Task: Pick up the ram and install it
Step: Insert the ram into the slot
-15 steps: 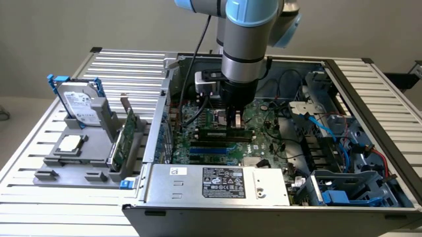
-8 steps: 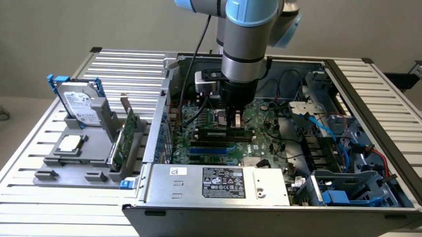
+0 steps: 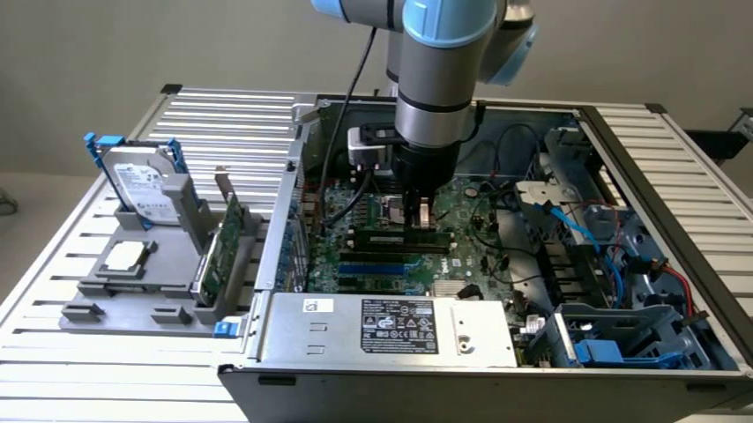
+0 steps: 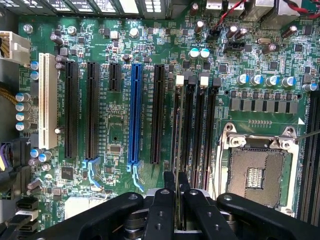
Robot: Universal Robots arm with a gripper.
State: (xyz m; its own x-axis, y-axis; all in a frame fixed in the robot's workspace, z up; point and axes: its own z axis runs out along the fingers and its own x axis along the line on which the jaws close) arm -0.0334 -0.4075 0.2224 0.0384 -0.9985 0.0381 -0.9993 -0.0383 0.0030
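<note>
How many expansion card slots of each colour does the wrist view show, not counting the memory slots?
White slot: 1
Black slots: 4, one of them short
Blue slot: 1
Total: 6

No wording can be read. The silver metal power supply box (image 3: 471,339) carries a black label and a white sticker, and the grey hard drive (image 3: 141,187) a white label, all illegible.

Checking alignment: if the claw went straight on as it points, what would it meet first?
Likely the black memory slots on the motherboard, just beyond the ram gripped in the claw; depth unclear.
</note>
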